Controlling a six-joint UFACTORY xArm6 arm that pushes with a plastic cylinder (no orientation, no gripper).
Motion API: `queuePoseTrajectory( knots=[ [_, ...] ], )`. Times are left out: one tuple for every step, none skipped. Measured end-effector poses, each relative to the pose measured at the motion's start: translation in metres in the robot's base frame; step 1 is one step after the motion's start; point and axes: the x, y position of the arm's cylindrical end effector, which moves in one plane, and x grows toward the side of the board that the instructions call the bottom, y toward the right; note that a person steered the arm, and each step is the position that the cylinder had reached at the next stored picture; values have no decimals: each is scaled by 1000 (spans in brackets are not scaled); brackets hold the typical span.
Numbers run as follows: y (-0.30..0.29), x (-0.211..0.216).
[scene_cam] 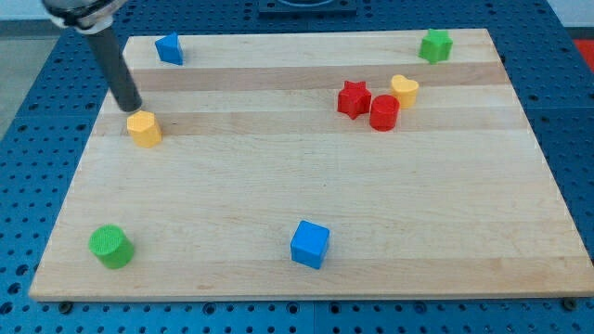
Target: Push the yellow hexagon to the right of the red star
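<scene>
Wooden counter [306,232], no jaws, dark rod with my tip [134,108] just above-left of the yellow hexagon [144,129], perhaps touching, hexagon at the view's left, well apart from the red star [353,97], red cylinder [384,112] and yellow heart [405,89] beside the star.

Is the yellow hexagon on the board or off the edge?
On the board: the yellow hexagon sits flat near the board's left edge, my tip just above-left of it.

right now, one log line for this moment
tip: just up-left of yellow hexagon | red star: far to view's right, beside red cylinder | push: not done
</scene>
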Motion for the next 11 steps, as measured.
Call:
queuePoseTrajectory(
  knots=[
    [-3, 42],
    [-1, 65],
    [20, 51],
    [50, 41],
    [85, 30],
    [89, 15],
    [98, 4],
    [121, -4],
    [154, -13],
    [186, -24],
    [192, -44]
  ],
)
